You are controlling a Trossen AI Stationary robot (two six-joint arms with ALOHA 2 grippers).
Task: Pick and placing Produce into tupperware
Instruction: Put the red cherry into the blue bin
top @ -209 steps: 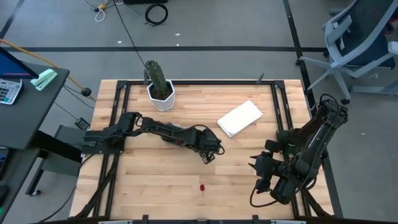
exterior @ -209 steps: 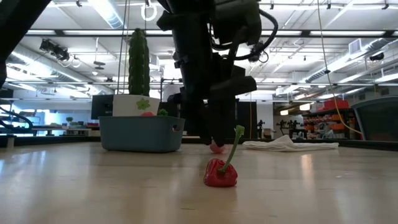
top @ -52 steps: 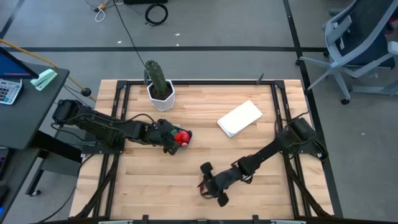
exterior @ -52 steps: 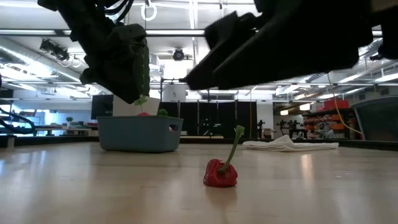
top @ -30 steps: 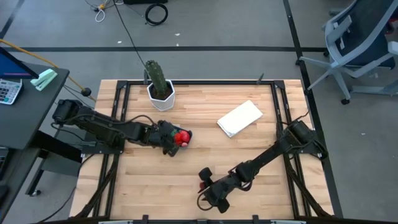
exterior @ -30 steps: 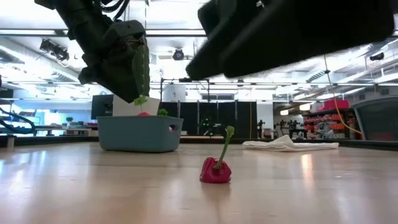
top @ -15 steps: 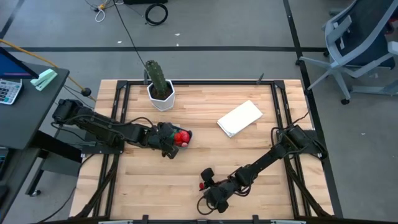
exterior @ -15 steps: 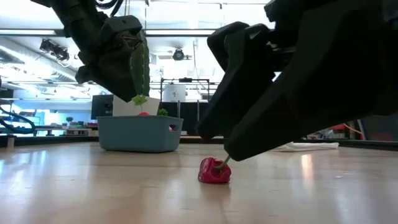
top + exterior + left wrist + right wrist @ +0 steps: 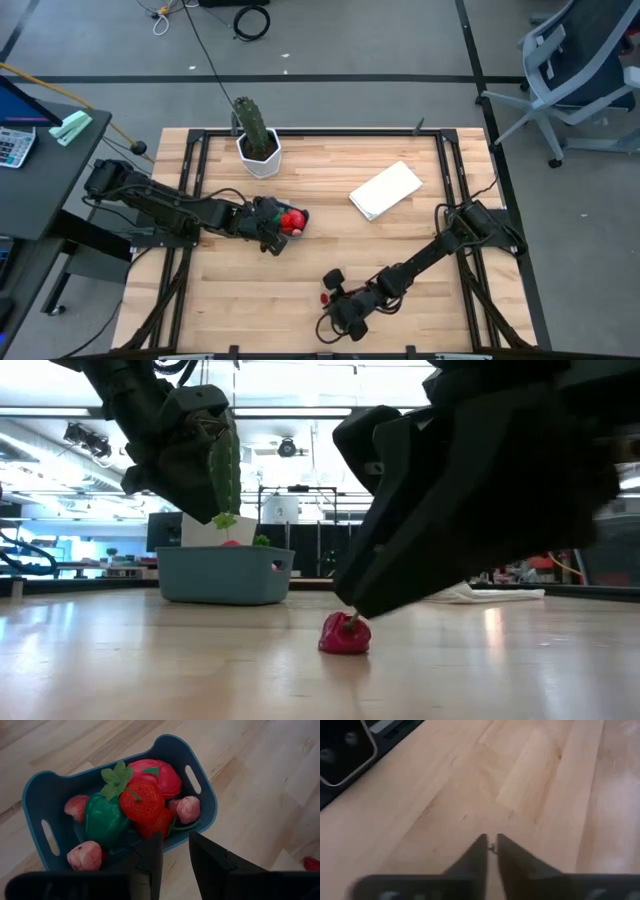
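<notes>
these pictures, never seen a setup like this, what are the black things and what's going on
The black things are two robot arms at a wooden table, each ending in a two-finger gripper. One picture looks straight down, one looks level across the table top, and two come from cameras on the arms' wrists.

The left gripper hangs over a teal tupperware, its fingers slightly apart and holding nothing. Inside lie toy produce: a strawberry, a green pepper and pink pieces.

The right gripper is down at a small red pepper on the table, its fingers closing around the thin stem. A potted cactus and a white cloth lie farther back.
</notes>
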